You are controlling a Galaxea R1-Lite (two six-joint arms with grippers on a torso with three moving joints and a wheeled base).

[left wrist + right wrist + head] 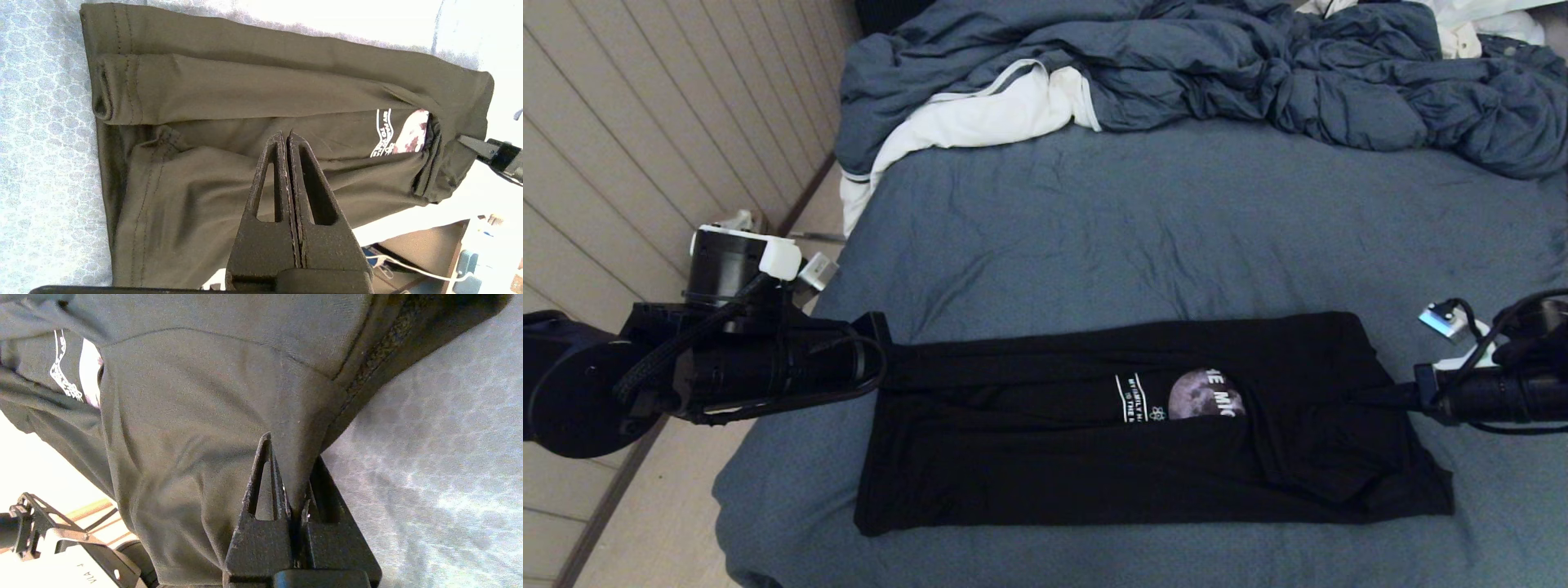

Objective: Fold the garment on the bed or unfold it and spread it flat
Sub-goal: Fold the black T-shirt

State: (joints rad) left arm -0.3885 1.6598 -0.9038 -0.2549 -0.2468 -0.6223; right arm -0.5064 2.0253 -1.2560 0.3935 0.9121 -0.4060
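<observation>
A rumpled blue-grey duvet (1258, 73) is heaped along the far side, with a white cloth with grey trim (980, 114) spilling from under it. Pale wood-look floor planks (645, 122) run diagonally at the left, crossed by a dark strip (805, 196).

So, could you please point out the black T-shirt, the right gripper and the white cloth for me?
black T-shirt (1029, 465), head view: plain front fabric below the moon print.
right gripper (288, 469), right wrist view: between the fingertips, pinching shirt fabric.
white cloth (980, 114), head view: its broad middle fold, beside the duvet.
</observation>
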